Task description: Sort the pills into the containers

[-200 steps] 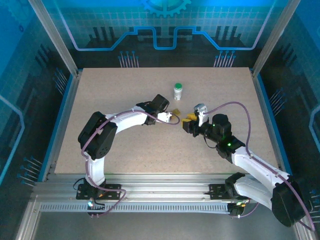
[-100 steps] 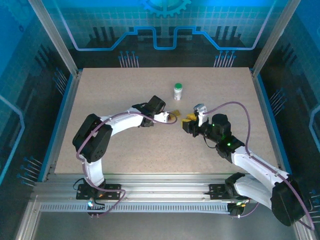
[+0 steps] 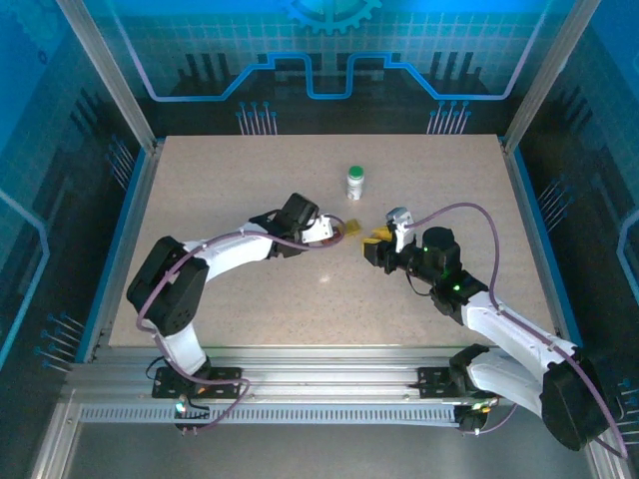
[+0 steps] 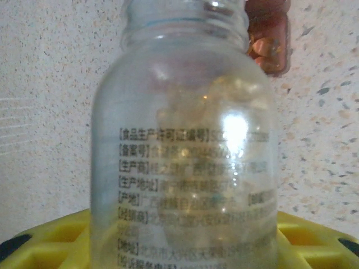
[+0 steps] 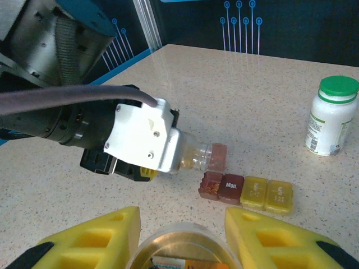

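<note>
Speckled beige surface [image 3: 220, 180] carries a pill strip [image 5: 247, 191] at centre, with a white bottle [image 5: 330, 117] farther back. The left gripper [image 4: 179, 249] clamps a clear bottle [image 4: 185, 157] laid sideways, its mouth at the strip's open red compartment, likely to pour pills [image 4: 268, 47] into it. Just right, the right gripper [image 5: 178, 235] pinches a round lid [image 5: 168, 247], probably keeping it aside. The left wrist view shows the pills, which are too small to make out from overhead.

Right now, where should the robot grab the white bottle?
Grip the white bottle around its body, just below the green cap, coming in level from the side. It stands upright and apart, so the jaws fit either side.
</note>
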`<state>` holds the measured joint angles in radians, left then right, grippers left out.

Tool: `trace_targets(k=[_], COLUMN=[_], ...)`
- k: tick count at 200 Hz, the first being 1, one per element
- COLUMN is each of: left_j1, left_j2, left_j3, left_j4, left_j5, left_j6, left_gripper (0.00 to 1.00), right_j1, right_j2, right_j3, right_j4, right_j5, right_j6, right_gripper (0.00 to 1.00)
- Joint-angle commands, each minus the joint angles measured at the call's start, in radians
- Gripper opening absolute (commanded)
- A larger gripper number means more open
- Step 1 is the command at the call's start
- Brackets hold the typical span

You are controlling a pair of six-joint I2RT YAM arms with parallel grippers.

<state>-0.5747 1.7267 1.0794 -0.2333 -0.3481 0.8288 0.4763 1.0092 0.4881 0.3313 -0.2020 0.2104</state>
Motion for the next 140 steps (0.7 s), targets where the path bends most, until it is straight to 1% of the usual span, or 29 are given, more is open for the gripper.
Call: trace_targets(k=[1, 29, 43, 55, 68, 76, 85, 97, 112, 127, 140], left_j1=[0.016, 0.027, 0.026, 0.026, 0.027, 0.026, 0.026, 0.026, 0.018, -0.003, -0.024], left_j2=[-0.115, -0.229, -0.299, -0.366, -0.429, -0.448, -0.457, -0.458, -0.454, -0.451, -0.455], left_j3=[-0.084, -0.246, -0.330, -0.413, -0.501, -0.549, -0.581, -0.601, -0.615, -0.627, -0.631], left_j4=[0.153, 0.400, 0.550, 0.711, 0.927, 1.049, 1.144, 1.219, 1.287, 1.322, 1.310], left_j5=[0.120, 0.237, 0.318, 0.410, 0.495, 0.541, 0.590, 0.646, 0.677, 0.688, 0.689], left_j6=[-0.138, -0.246, -0.337, -0.428, -0.530, -0.585, -0.632, -0.691, -0.735, -0.733, -0.702], left_gripper=[0.00, 0.00, 0.00, 0.00, 0.00, 0.00, 0.00, 0.00, 0.00, 0.00, 0.00], right_j1=[-0.011, -0.010, -0.010, -0.012, -0.014, -0.017, -0.018, -0.019, -0.018, -0.018, -0.018], right_j2=[-0.003, 0.001, -0.008, -0.024, -0.057, -0.078, -0.098, -0.117, -0.120, -0.107, -0.081], right_j3=[0.004, 0.010, 0.018, 0.025, 0.039, 0.048, 0.060, 0.077, 0.115, 0.155, 0.194], right_j4=[0.035, 0.032, 0.026, 0.025, 0.010, 0.007, 0.014, 0.033, 0.047, 0.054, 0.056], right_j5=[-0.017, -0.029, -0.055, -0.081, -0.103, -0.129, -0.170, -0.231, -0.303, -0.352, -0.380], right_j6=[0.015, 0.015, 0.016, 0.014, 0.016, 0.022, 0.026, 0.027, 0.008, -0.023, -0.041], right_gripper=[0.19, 0.19, 0.19, 0.19, 0.19, 0.19, 0.19, 0.18, 0.19, 0.19, 0.18])
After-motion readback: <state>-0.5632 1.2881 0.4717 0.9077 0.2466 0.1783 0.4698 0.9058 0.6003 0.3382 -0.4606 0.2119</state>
